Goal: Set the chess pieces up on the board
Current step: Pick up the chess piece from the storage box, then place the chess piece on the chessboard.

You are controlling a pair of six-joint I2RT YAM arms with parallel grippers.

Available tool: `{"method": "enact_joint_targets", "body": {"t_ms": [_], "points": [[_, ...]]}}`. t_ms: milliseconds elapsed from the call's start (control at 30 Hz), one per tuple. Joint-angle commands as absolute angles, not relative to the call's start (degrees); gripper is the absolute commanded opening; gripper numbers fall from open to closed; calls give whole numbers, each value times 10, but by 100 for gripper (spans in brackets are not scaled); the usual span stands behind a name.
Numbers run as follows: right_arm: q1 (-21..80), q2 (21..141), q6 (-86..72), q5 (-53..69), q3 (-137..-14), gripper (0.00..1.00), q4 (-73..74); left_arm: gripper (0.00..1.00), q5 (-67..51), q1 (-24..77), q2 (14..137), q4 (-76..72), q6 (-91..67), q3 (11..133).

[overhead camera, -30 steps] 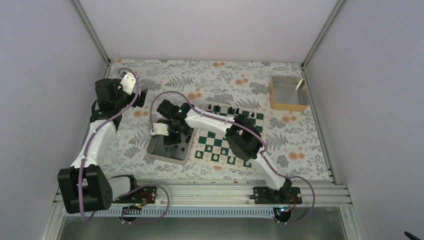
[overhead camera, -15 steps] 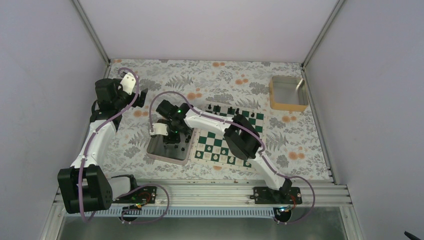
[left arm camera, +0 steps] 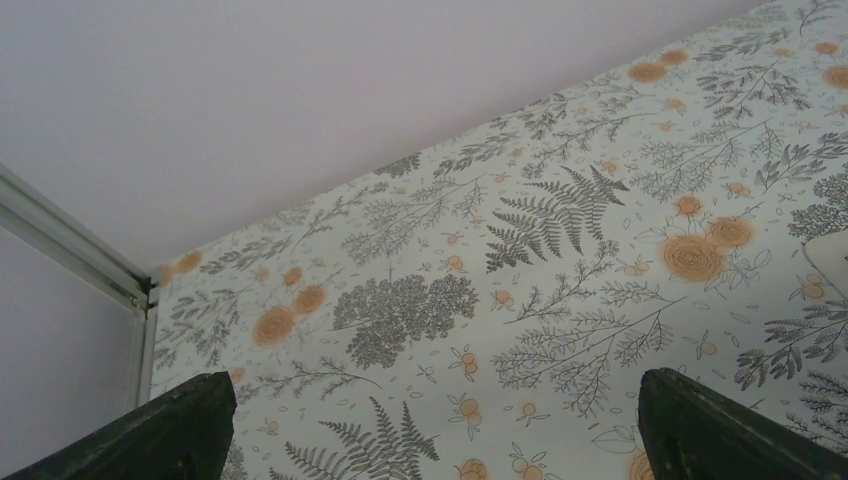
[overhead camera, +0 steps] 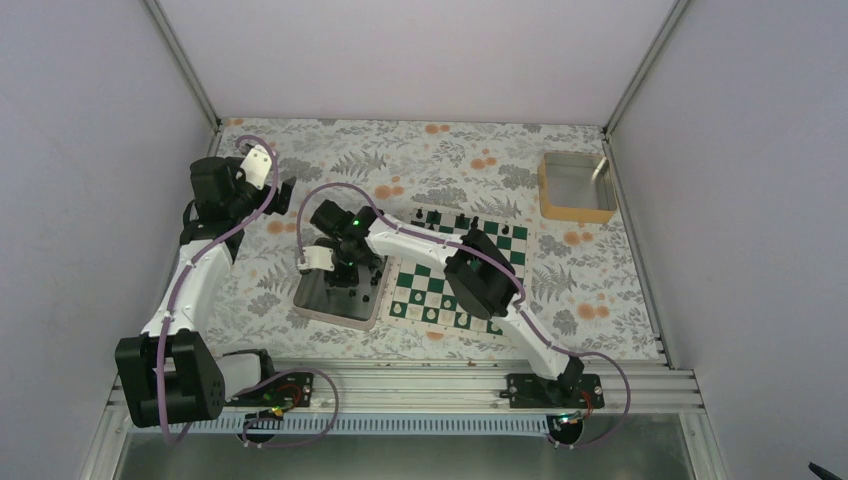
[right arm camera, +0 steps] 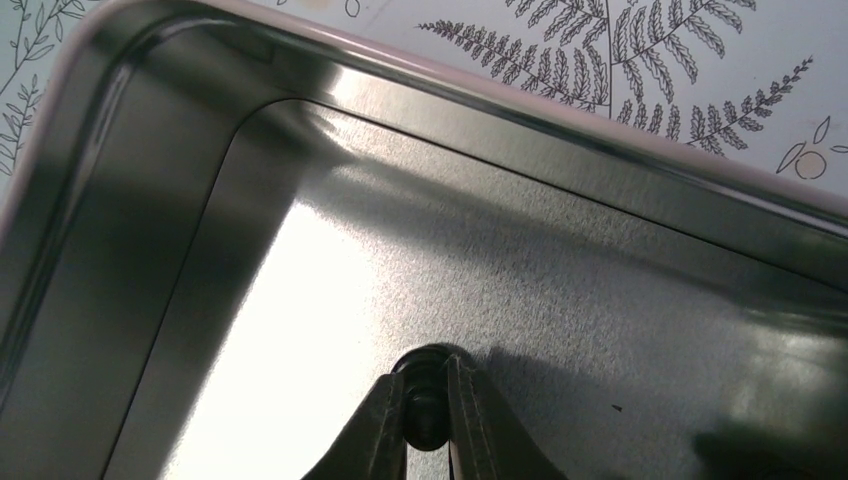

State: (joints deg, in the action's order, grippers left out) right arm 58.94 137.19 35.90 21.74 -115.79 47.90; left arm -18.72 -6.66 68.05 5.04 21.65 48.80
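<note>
The green and white board (overhead camera: 432, 292) lies at the table's middle, partly under my right arm. Several tiny black chess pieces (overhead camera: 461, 220) stand along its far edge; pale pieces stand along its near edge. My right gripper (overhead camera: 345, 278) is down in the shiny metal tray (overhead camera: 312, 305) left of the board. In the right wrist view it is shut on a black chess piece (right arm camera: 427, 410) pinched between its fingers (right arm camera: 383, 430), at the tray floor (right arm camera: 300, 300). My left gripper (left arm camera: 435, 440) is open and empty over the flowered cloth at the far left.
A tan box (overhead camera: 576, 187) with a metal inside stands at the far right. The tray's raised rim (right arm camera: 520, 110) runs close beyond my right gripper. Grey walls close the table on three sides. A metal rail (overhead camera: 400, 385) runs along the near edge.
My right arm has shifted slightly left and lower over the tray. The left arm has not moved.
</note>
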Motion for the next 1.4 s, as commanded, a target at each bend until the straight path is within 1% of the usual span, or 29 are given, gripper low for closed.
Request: {"method": "enact_joint_targets", "body": {"t_ms": [0, 167, 267, 467, 633, 833, 1033, 1200, 1367], "points": [[595, 1322, 356, 211, -1152, 8, 484, 100, -197, -68, 668, 46, 220, 486], [579, 1233, 350, 184, -1101, 8, 469, 100, -191, -69, 670, 43, 220, 486], [553, 1185, 348, 163, -1074, 8, 470, 100, -188, -69, 671, 42, 220, 487], [463, 1099, 344, 157, -998, 9, 460, 100, -185, -69, 672, 41, 220, 488], [387, 1058, 344, 158, -935, 8, 435, 100, -186, -69, 675, 41, 218, 491], [327, 1067, 353, 167, -903, 9, 411, 100, -187, -69, 676, 44, 218, 492], [275, 1105, 367, 169, -902, 8, 403, 100, -187, -69, 676, 44, 218, 491], [252, 1135, 380, 136, -897, 9, 389, 100, -187, -68, 679, 43, 218, 492], [240, 1153, 386, 131, -897, 9, 380, 100, -186, -69, 681, 43, 219, 491]]}}
